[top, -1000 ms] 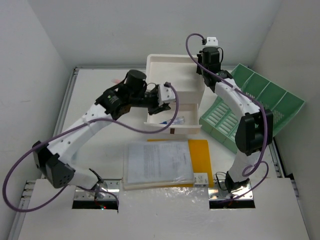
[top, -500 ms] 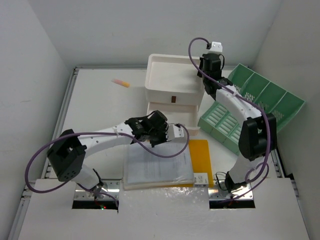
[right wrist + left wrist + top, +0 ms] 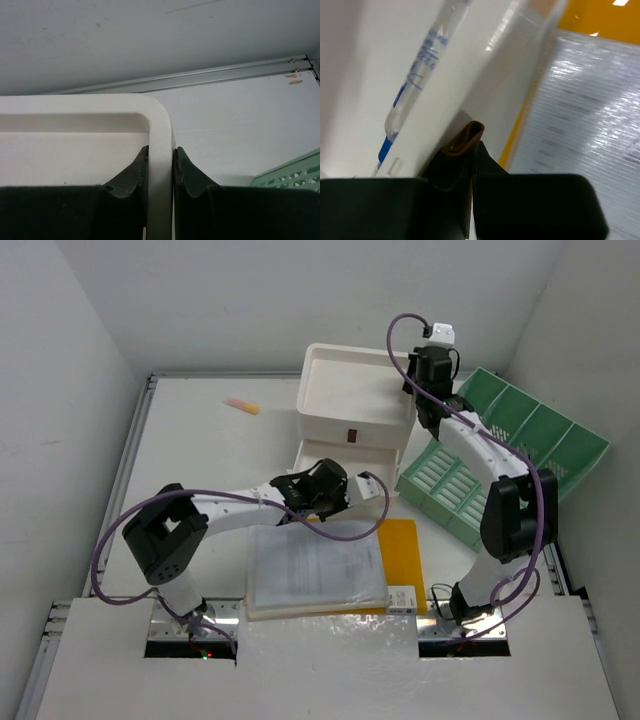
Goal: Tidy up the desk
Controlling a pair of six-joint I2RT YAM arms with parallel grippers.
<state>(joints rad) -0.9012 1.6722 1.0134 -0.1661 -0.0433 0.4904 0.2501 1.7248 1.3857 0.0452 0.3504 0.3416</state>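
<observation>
Two hands are engaged on the white plastic three-drawer box [image 3: 350, 405], which stands at the far centre of the large matte-white worktop [image 3: 200, 450] with silver edge rails. The left hand [image 3: 470, 147] is closed on the small brown tab [image 3: 466, 139] at the front of the box's low white drawer [image 3: 485, 55]. A clear-barrelled pen [image 3: 415, 80] with blue markings lies inside. The right hand [image 3: 160, 155] is clamped across the rim of the box's top tray at its far right corner, one finger on each side of the wall.

The drawer slides along the near-far axis, and the box lies directly beyond the left hand, away from the arm bases. The drawer appears partly open, though the overhead view does not settle how far. Closing it would call for a straight push away from the bases, with the right hand bracing the box.

On the near side of the drawer lie a clear-sleeved stack of printed sheets [image 3: 315, 565] and a flat yellow folder [image 3: 402, 540]. Their print and the pen's marking are too small to read.
</observation>
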